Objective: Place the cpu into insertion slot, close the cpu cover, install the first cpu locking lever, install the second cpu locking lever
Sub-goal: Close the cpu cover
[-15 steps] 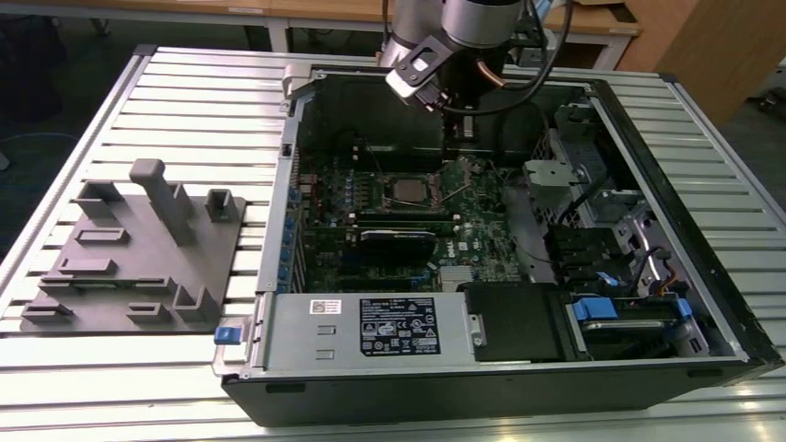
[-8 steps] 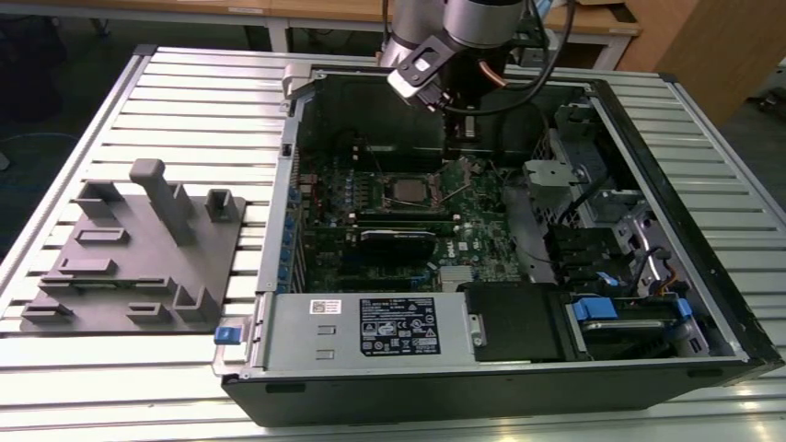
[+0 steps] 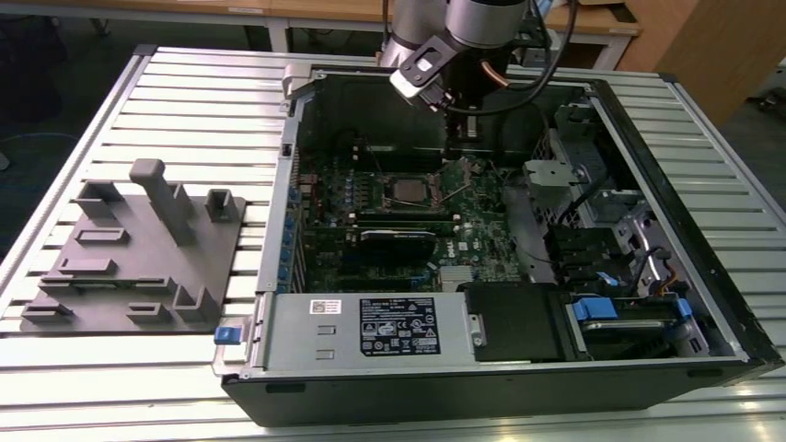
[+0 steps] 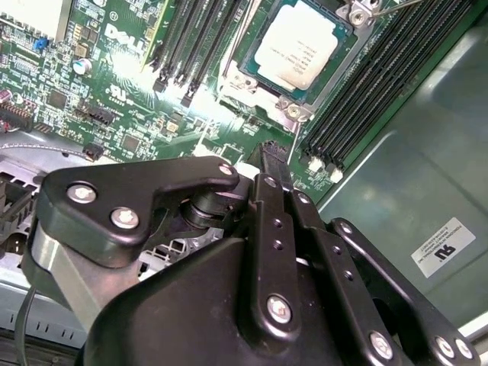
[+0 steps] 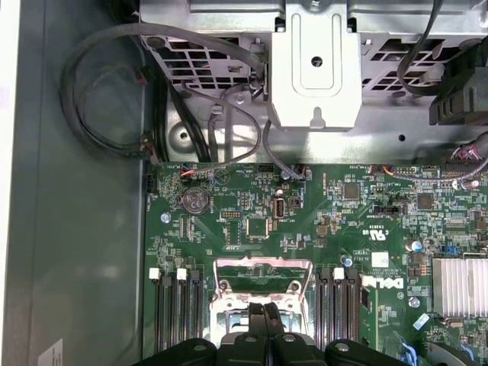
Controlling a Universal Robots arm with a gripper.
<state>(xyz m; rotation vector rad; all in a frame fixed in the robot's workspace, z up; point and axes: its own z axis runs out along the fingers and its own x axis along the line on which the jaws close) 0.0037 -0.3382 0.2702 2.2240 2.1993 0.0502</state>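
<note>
The cpu, a silvery square chip, lies in the insertion slot on the green circuit board. In the exterior view the slot shows as a dark square with a metal rim. The cpu cover, a thin silvery frame with a window, stands tilted up from the slot. A thin wire lever rises beside the slot. My gripper hangs above the board close to the slot, fingers together with nothing between them. Its black tips sit just in front of the raised cover.
The open computer case lies on a slatted white table. Black memory slots flank the socket. A metal drive cage and loose cables border the board. A grey fixture plate sits at the exterior view's left.
</note>
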